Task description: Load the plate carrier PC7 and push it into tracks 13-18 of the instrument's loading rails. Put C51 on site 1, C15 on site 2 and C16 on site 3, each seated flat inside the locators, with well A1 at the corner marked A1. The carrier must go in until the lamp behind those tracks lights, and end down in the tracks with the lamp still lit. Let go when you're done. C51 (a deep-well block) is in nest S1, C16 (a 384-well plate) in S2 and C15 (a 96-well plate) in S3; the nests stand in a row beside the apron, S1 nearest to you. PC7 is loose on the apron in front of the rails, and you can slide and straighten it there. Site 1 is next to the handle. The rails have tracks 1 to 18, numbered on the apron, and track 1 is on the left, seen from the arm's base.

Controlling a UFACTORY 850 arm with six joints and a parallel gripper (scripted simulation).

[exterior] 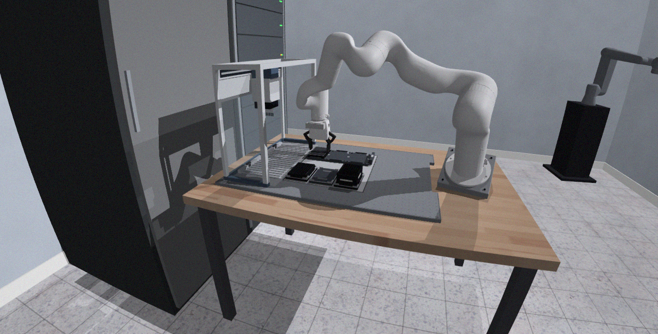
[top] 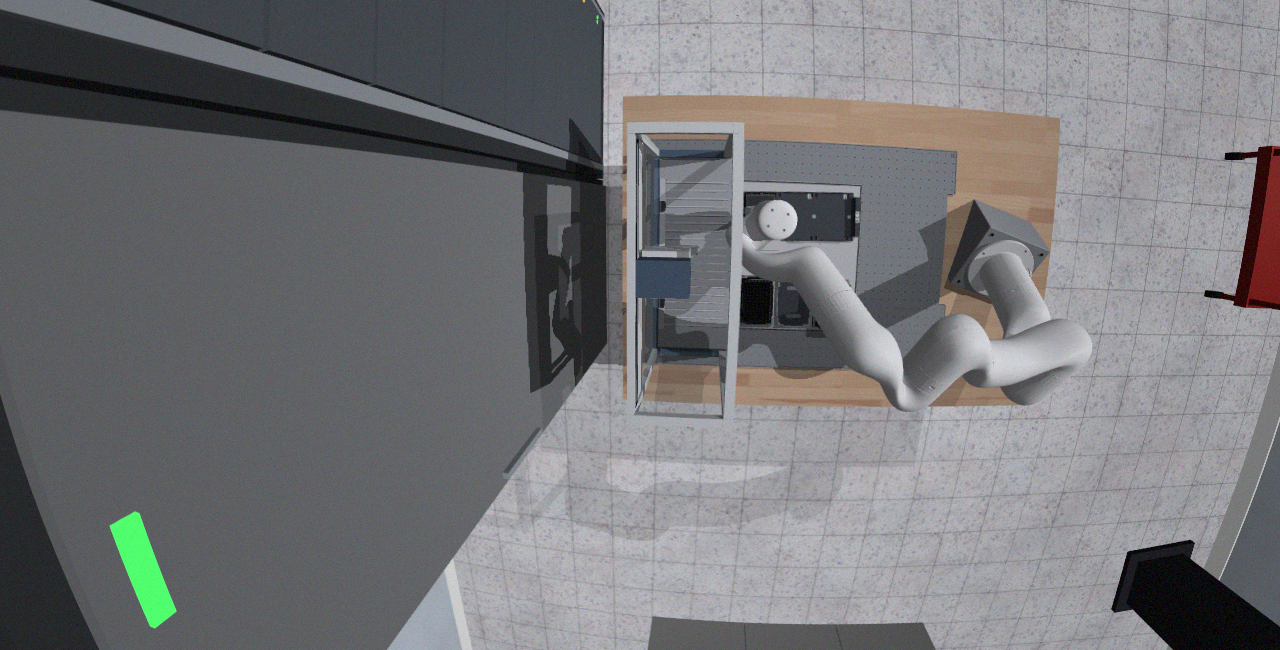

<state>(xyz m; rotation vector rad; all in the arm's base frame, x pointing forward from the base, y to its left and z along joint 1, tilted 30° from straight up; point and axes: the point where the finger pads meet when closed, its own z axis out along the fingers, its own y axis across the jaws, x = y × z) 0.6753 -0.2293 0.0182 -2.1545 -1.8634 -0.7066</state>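
Observation:
My gripper (exterior: 317,146) is open and points straight down over the end of the carrier PC7 (exterior: 342,156) nearest the rails. A dark plate (exterior: 317,152) lies on that end site, right under my spread fingers, which stand to either side of it. I cannot read its label. From above, my wrist (top: 773,219) hides that end of the carrier (top: 819,216). Beside the carrier is the row of nests. A tall deep-well block (exterior: 349,173) sits nearest the arm's base, a flat grey nest (exterior: 322,175) is in the middle, and a dark plate (exterior: 301,170) is at the far end.
The ribbed loading rails (exterior: 280,157) lie under the white instrument frame (exterior: 257,101), close to the left of my gripper. The frame's posts and the hanging head (exterior: 272,92) stand near the wrist. The arm's base (exterior: 464,180) is on the table's right side.

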